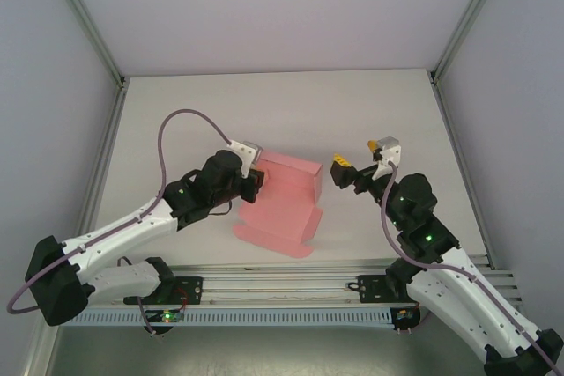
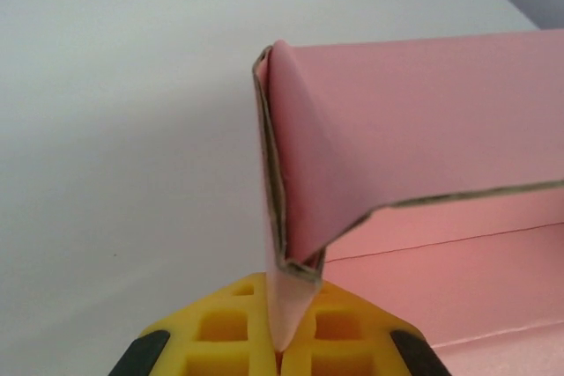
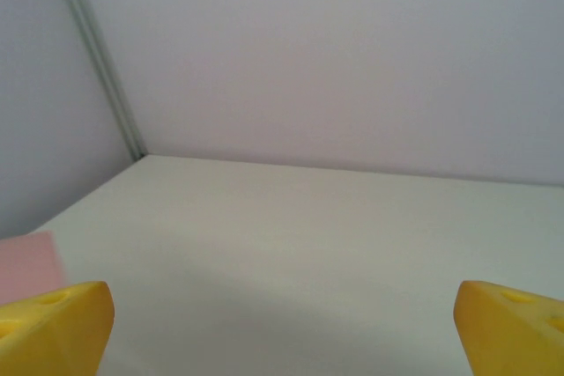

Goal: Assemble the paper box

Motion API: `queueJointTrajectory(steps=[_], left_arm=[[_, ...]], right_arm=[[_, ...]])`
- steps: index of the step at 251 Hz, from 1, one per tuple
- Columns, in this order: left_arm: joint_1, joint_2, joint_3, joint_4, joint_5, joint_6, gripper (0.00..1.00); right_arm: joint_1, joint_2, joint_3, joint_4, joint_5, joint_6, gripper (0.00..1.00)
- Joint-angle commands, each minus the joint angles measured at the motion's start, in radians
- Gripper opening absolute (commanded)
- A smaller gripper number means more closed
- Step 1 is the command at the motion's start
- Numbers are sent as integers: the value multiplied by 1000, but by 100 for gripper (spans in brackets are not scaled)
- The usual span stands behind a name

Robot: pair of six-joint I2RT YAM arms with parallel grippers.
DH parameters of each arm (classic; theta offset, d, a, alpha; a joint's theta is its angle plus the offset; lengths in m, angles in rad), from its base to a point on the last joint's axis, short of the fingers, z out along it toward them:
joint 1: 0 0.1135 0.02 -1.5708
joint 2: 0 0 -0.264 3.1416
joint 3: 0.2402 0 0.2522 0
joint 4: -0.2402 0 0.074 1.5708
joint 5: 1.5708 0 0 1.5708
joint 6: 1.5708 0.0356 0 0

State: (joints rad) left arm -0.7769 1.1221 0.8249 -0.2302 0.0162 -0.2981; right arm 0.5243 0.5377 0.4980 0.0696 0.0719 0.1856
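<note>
The paper box (image 1: 286,200) is a pink card sheet lying mid-table, half folded: its far part stands up as walls, its near flaps lie flat. My left gripper (image 1: 257,180) is shut on the folded left edge of the paper box (image 2: 291,217); in the left wrist view the doubled card runs down between the yellow fingertips (image 2: 225,328). Just to the right of the box, my right gripper (image 1: 363,158) stands open and apart from it, holding nothing. Its yellow fingertips (image 3: 57,323) sit wide at the bottom corners of the right wrist view. A corner of the paper box (image 3: 26,266) shows at the left there.
A grey table (image 1: 282,112) is bounded by white walls and aluminium frame posts (image 1: 97,50) at the back corners. A metal rail (image 1: 291,283) carrying the arm bases runs along the near edge. Bare table lies behind the box.
</note>
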Motion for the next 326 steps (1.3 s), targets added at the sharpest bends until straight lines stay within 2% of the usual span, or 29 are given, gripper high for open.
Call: queueJointTrajectory(steps=[1, 45, 78, 164, 216, 239, 257, 287, 326], left_arm=[[7, 40, 77, -121, 174, 294, 0], [7, 180, 286, -418, 119, 524, 0], [7, 330, 427, -567, -45, 590, 0], [7, 829, 835, -872, -276, 762, 0], [14, 997, 1049, -964, -280, 865, 0], [22, 1039, 1112, -978, -275, 879, 17], [28, 1055, 1140, -979, -269, 888, 22], [27, 1064, 1158, -978, -240, 896, 40], [27, 1062, 1158, -964, -222, 888, 44]], right_arm=[[-25, -15, 1, -94, 58, 28, 98], [-47, -13, 8, -121, 33, 30, 98], [-59, -6, 9, -137, 38, 32, 98], [-82, 8, 25, -208, 47, 41, 98], [-87, 5, 24, -229, 41, 48, 98], [-88, 4, 18, -241, 44, 48, 98], [-89, 4, 17, -245, 46, 51, 98], [-90, 4, 15, -250, 41, 55, 98], [-95, 4, 16, -253, 41, 54, 98]])
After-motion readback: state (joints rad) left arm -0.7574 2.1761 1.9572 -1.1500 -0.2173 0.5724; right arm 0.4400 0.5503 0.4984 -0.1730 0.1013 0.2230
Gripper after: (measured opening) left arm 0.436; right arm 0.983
